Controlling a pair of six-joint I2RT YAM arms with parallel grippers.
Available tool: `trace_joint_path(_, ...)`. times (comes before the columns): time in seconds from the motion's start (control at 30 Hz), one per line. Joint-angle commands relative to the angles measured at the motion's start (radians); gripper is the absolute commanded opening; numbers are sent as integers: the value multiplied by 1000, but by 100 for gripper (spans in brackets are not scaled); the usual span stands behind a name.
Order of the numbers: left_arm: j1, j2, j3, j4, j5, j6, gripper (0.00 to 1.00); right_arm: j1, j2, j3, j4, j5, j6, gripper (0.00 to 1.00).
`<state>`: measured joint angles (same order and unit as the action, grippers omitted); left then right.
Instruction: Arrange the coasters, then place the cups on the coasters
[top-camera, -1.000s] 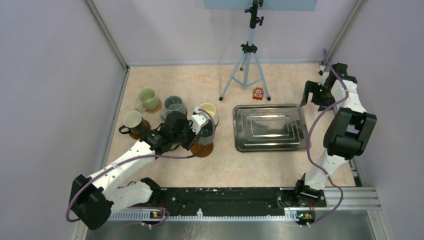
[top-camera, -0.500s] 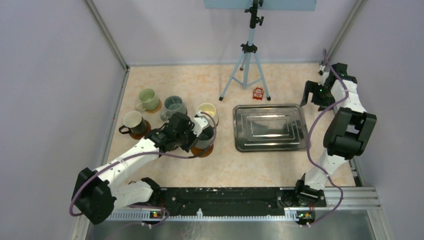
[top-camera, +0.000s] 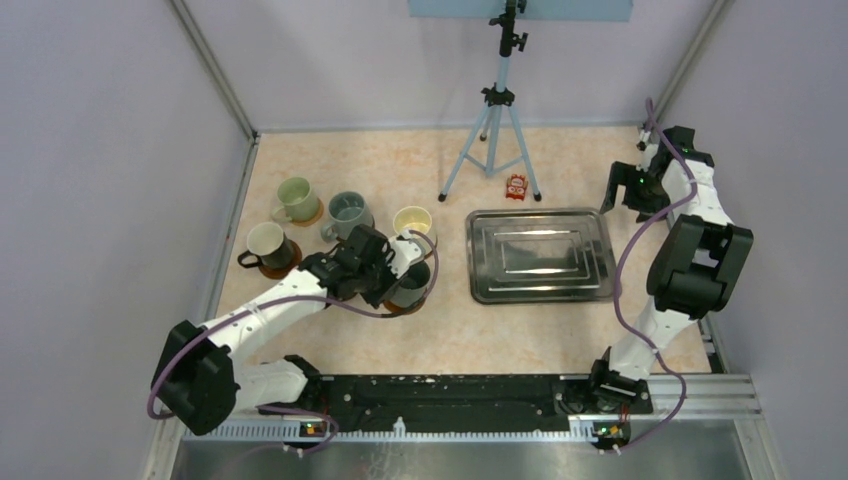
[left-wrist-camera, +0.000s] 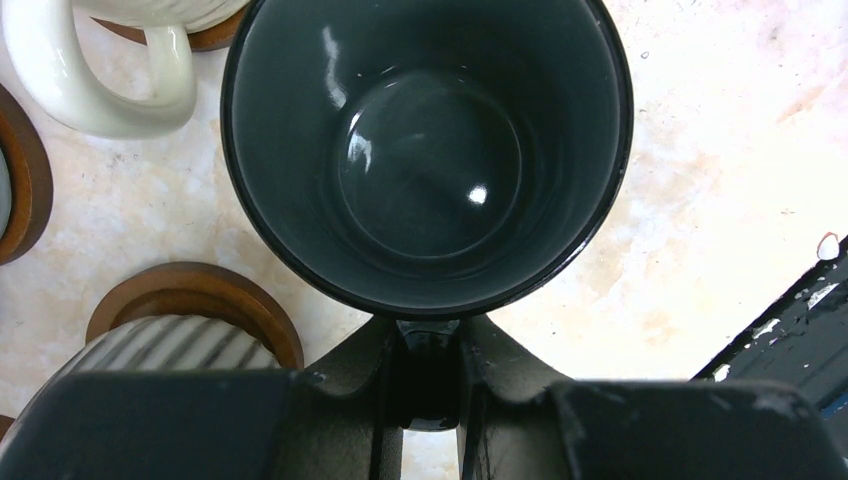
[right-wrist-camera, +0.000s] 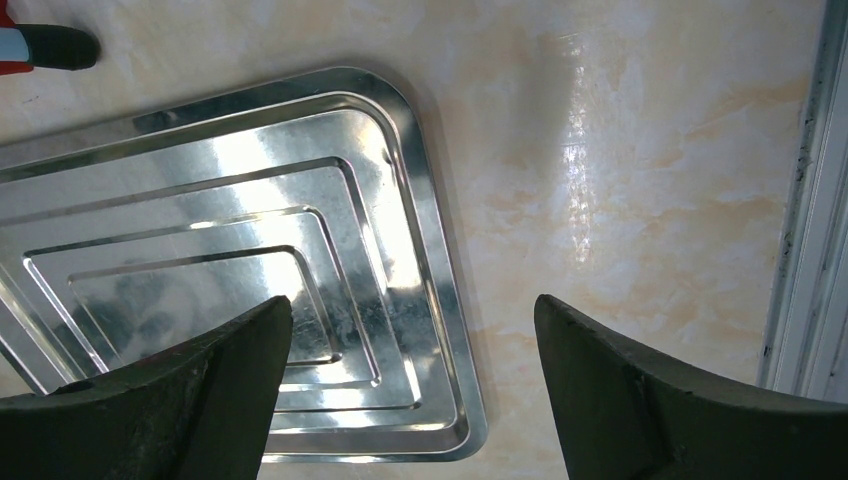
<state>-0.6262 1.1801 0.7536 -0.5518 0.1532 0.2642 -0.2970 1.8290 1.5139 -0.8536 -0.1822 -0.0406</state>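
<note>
My left gripper (top-camera: 396, 274) is shut on the handle of the dark teal-grey cup (top-camera: 411, 286). In the left wrist view the handle sits pinched between the fingers (left-wrist-camera: 352, 372) and the cup (left-wrist-camera: 425, 150) is seen from above, empty. A sliver of coaster (top-camera: 397, 307) shows under it; whether they touch I cannot tell. The ribbed grey cup (left-wrist-camera: 150, 345) stands on a coaster (left-wrist-camera: 195, 292) beside it. Pale green (top-camera: 296, 197), grey-blue (top-camera: 348, 210), cream (top-camera: 413, 221) and white (top-camera: 265, 241) cups stand on coasters. My right gripper (right-wrist-camera: 412, 310) hangs open above the tray's right end.
A rectangular steel tray (top-camera: 540, 216) lies right of the cups, its corner (right-wrist-camera: 440, 300) below my right fingers. A tripod (top-camera: 497, 130) and a small red object (top-camera: 516, 186) stand at the back. Walls close in on both sides.
My left gripper has lowered the dark cup over the bare coaster, which is now almost covered. The right arm has not moved.
</note>
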Motion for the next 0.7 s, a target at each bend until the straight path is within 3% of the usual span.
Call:
trace_joint_path(0.0, 0, -2, 55, 58, 24, 1, 0, 1, 12, 21, 9, -1, 2, 90)
trace_joint_path(0.07, 0, 2, 55, 59, 21, 2, 1, 1, 13, 21, 8, -2, 2, 90)
trace_joint_path(0.27, -1, -2, 59, 29, 7, 26, 34, 1, 18, 25, 6, -5, 2, 90)
trace_joint_path(0.37, -1, -6, 63, 9, 2, 37, 43, 1, 19, 26, 5, -7, 2, 90)
trace_joint_path(0.67, 0, -10, 66, -33, 4, 69, 47, 1, 19, 12, 11, -14, 2, 89)
